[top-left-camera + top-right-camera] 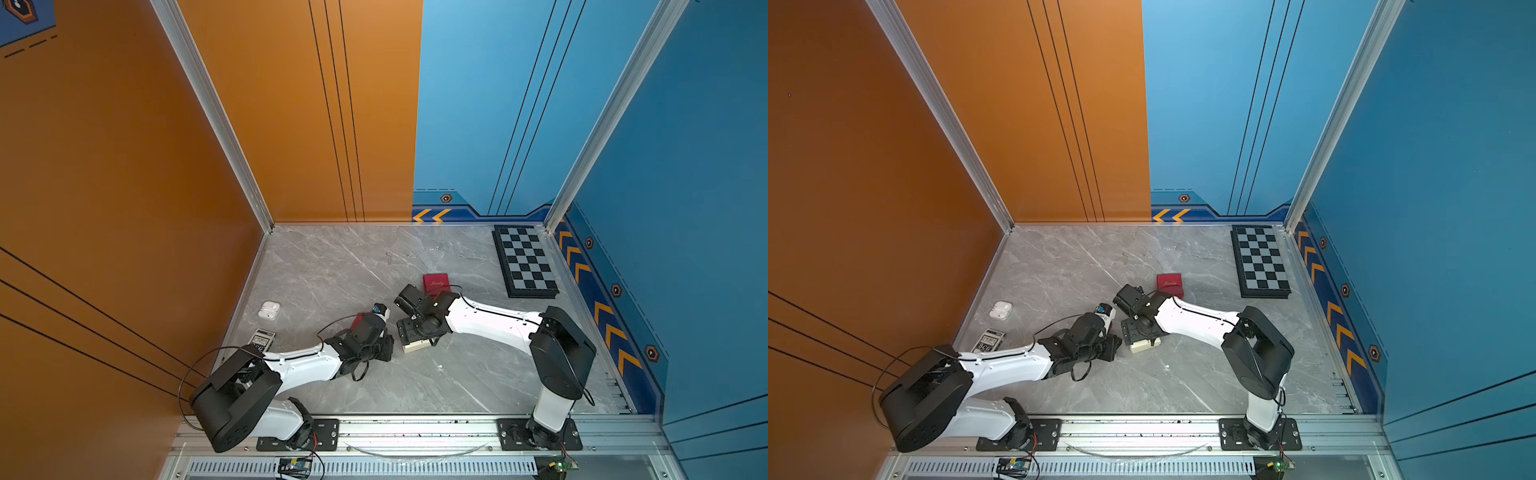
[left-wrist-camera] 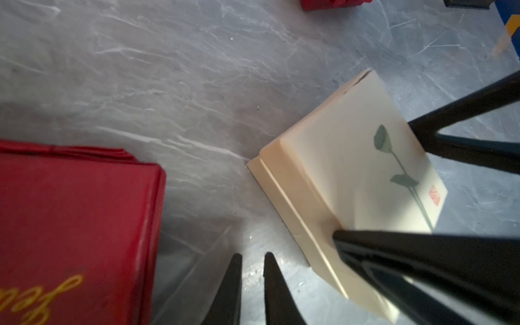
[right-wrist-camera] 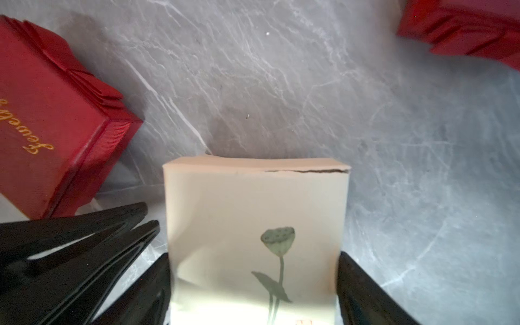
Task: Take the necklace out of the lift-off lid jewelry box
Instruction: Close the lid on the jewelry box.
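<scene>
The cream box (image 3: 253, 213), printed with a lotus stem, stands on the grey tabletop (image 1: 332, 266) between the two arms, with its lid on. The right end effector (image 3: 253, 267) is clamped on two opposite sides of it. The left end effector (image 2: 253, 256) hangs just beside it, fingers nearly together with a slim gap; whether they pinch anything I cannot tell. A red box (image 2: 76, 225) lies close by.

On the marble table (image 1: 332, 266) lie a chessboard (image 1: 525, 262), a white earbuds case (image 1: 269, 309) and a printed packet (image 1: 263, 340).
</scene>
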Controlling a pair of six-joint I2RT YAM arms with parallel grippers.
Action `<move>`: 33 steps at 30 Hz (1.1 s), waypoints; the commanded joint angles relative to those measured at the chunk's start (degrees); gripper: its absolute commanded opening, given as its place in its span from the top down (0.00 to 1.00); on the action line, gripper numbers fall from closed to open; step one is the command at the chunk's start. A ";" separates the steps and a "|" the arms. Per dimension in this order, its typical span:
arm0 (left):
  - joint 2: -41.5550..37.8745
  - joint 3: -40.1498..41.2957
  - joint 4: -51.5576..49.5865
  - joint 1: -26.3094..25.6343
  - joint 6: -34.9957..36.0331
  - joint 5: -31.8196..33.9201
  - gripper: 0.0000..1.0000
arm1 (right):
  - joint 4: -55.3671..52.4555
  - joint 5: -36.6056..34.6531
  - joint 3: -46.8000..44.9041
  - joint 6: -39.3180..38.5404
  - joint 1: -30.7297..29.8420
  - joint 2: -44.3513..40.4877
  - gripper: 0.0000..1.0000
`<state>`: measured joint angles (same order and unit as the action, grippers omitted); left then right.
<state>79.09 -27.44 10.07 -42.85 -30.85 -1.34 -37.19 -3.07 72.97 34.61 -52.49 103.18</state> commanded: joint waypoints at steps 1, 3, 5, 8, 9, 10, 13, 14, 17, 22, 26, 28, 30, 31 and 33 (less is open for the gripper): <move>1.76 -1.80 2.84 0.91 1.45 -2.13 0.83 | -1.22 0.86 -1.81 -1.32 0.28 -0.96 0.15; 3.07 -2.13 3.76 1.33 1.53 -2.93 0.84 | -0.96 1.06 -1.95 -1.30 0.29 -0.98 0.16; 4.02 -2.18 4.86 1.61 1.45 -3.55 0.84 | -0.71 1.40 -1.91 -1.30 0.29 -1.05 0.16; 4.98 -2.21 6.23 1.89 1.45 -3.99 0.83 | -0.61 1.58 -1.95 -1.30 0.37 -1.18 0.16; 5.31 -2.48 6.37 2.00 1.51 -4.15 0.83 | -0.65 1.70 -1.95 -1.30 0.37 -1.21 0.16; 5.68 -2.60 6.69 2.00 1.56 -4.34 0.83 | -0.52 1.76 -1.91 -1.30 0.38 -1.25 0.16; 6.66 -2.74 8.15 2.18 1.58 -5.61 0.82 | -0.52 2.15 -1.78 -1.30 0.37 -1.05 0.16; 6.94 -2.73 8.83 2.16 1.58 -5.96 0.82 | -0.49 2.21 -1.78 -1.30 0.37 -1.06 0.16; 7.95 -2.88 9.97 2.16 1.49 -6.91 0.81 | -0.43 2.35 -1.84 -1.30 0.37 -1.06 0.16; 9.01 -2.92 11.70 2.08 0.76 -7.73 0.80 | -0.09 2.94 -1.95 -1.16 0.37 -0.88 0.16; 9.35 -2.79 13.00 2.09 0.36 -8.08 0.79 | 0.71 3.76 -1.88 -0.86 0.24 -0.53 0.17; 9.65 -2.84 13.39 2.07 0.35 -8.41 0.79 | 1.05 4.33 -1.82 -0.82 0.21 -0.34 0.17; 9.70 -2.82 13.65 2.11 0.27 -8.55 0.78 | 1.47 4.91 -1.95 -0.77 0.19 -0.34 0.17; 9.79 -2.88 13.66 2.08 0.26 -8.51 0.78 | 1.58 5.10 -1.99 -0.64 0.21 -0.45 0.17; 9.85 -2.80 14.06 2.07 0.15 -8.67 0.77 | 1.96 5.73 -2.19 -0.36 0.36 -0.54 0.17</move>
<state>87.90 -28.95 20.01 -40.86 -30.48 -6.72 -36.45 -1.61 72.23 34.35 -51.48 102.74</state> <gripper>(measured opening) 0.225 0.851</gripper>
